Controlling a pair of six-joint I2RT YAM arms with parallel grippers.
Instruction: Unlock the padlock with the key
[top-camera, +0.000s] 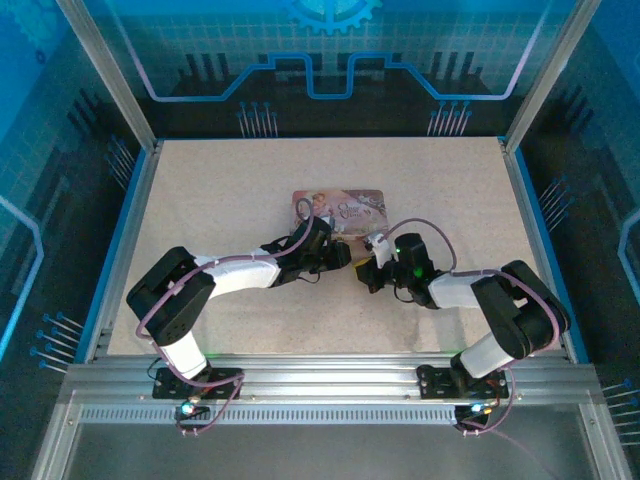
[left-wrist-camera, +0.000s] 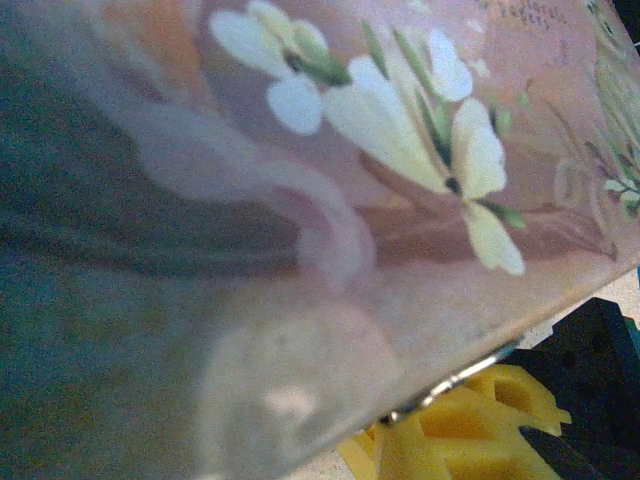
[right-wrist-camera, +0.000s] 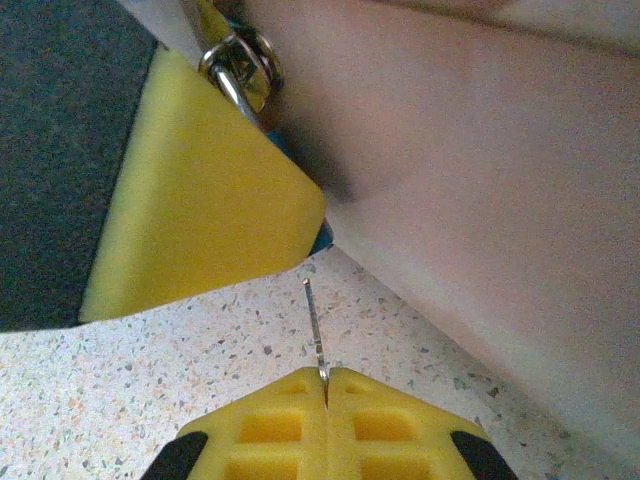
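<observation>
Pinches key (right-wrist-camera: 317, 330) in right gripper (right-wrist-camera: 326, 385) jaws, bottom centre | finds padlock (right-wrist-camera: 238, 62) upper left, beside pink tin (right-wrist-camera: 480, 180) | cannot tell left gripper (top-camera: 338, 256) jaws' state.

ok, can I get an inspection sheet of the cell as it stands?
Surface: speckled beige table.
Job's things: padlock at the tin's edge; key upright, apart from padlock.
Clutter: pink tin mid-table.
Tools: right tool shut on key; left tool by the padlock, grip unclear.
Cables: purple cables looped along both arms.
Surroundings: blue panels, aluminium frame.
</observation>
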